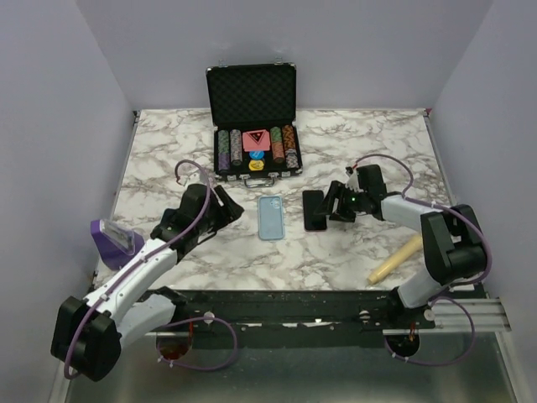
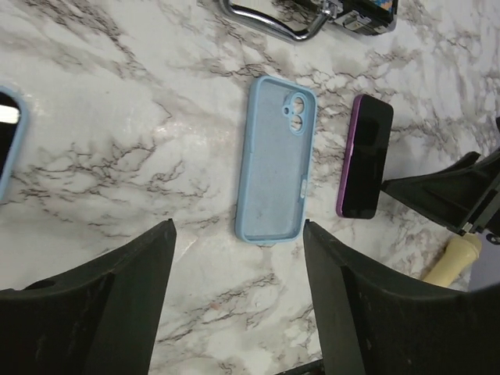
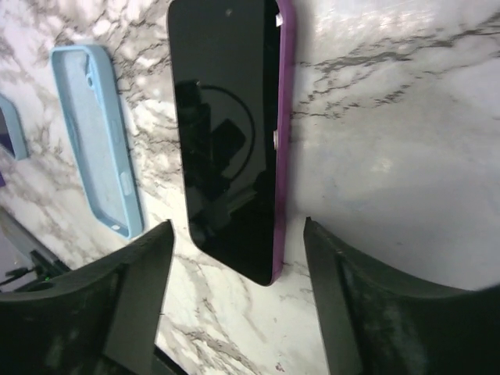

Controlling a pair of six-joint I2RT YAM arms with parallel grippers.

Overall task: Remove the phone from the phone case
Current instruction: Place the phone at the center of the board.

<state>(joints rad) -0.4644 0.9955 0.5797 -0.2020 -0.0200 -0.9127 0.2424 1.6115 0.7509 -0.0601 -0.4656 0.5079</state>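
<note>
The light blue phone case (image 1: 271, 217) lies empty on the marble table, hollow side up, also in the left wrist view (image 2: 273, 160) and the right wrist view (image 3: 98, 137). The phone (image 1: 314, 210), black screen up with a purple edge, lies flat just right of it, apart from the case (image 2: 365, 156) (image 3: 226, 133). My left gripper (image 1: 228, 204) (image 2: 238, 266) stands open just left of the case's near end, holding nothing. My right gripper (image 1: 329, 204) (image 3: 238, 266) stands open at the phone's near end, touching nothing.
An open black poker chip case (image 1: 254, 126) stands behind the phone case, its chrome handle (image 2: 273, 19) toward me. A wooden roller (image 1: 394, 259) lies at the front right. A purple stand with another device (image 1: 113, 239) sits at the left edge.
</note>
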